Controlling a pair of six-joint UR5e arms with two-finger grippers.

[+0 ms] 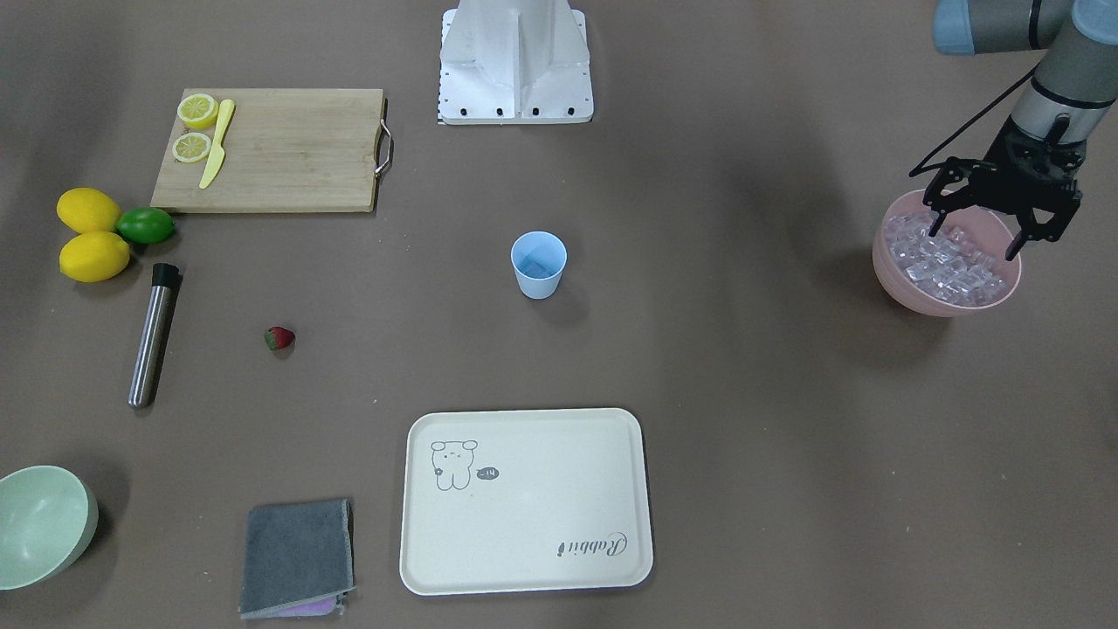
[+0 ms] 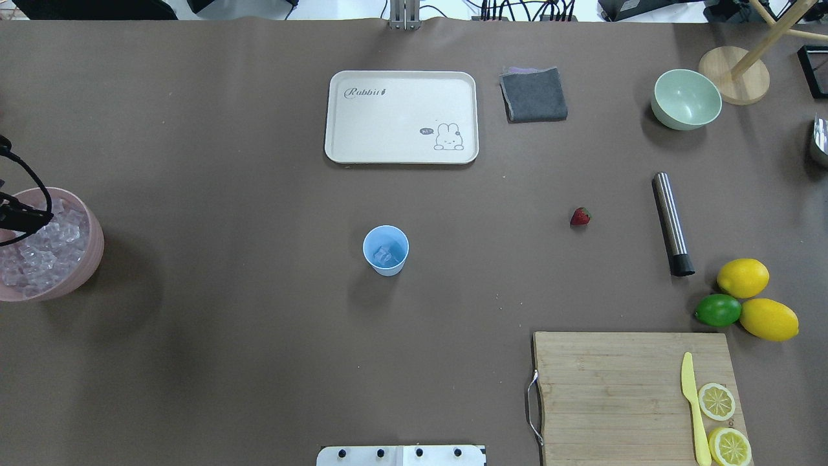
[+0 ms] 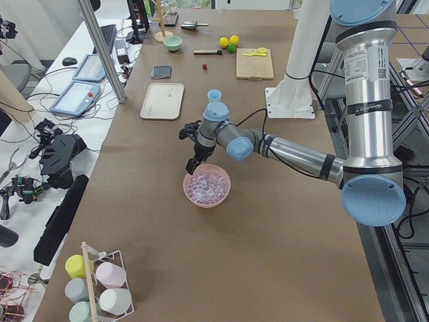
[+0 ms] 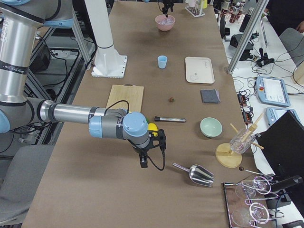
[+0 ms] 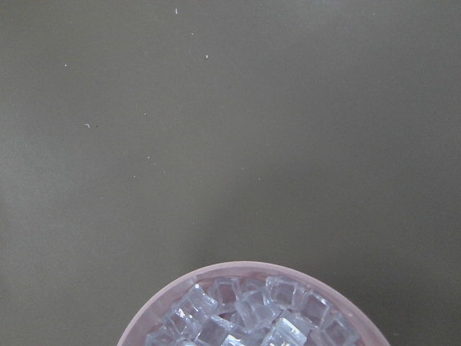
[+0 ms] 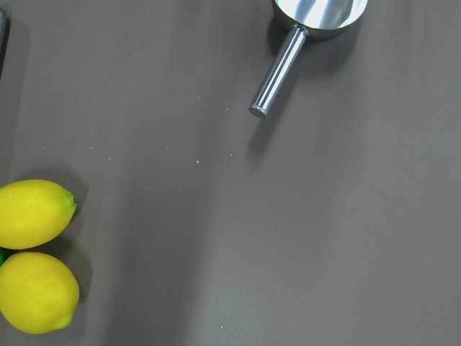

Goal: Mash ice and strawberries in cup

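Note:
The light-blue cup (image 1: 539, 264) stands upright mid-table with at least one piece of ice (image 2: 387, 254) in its bottom. More ice (image 1: 948, 266) fills a pink bowl (image 1: 891, 262) at the table's end on my left. My left gripper (image 1: 974, 242) hangs open just above that ice, its fingers spread over the bowl's far half with nothing seen between them. One red strawberry (image 1: 279, 338) lies on the table on my right side. My right gripper (image 4: 143, 161) shows only in the exterior right view, near the lemons, and it is open.
A steel muddler (image 1: 155, 335) lies beside the strawberry. Two lemons (image 1: 91, 234) and a lime (image 1: 146, 225) sit near a cutting board (image 1: 288, 153) with lemon slices and a yellow knife. A cream tray (image 1: 524, 502), grey cloth (image 1: 297, 555), pale-green bowl (image 1: 39, 524) and metal scoop (image 6: 317, 14) lie about.

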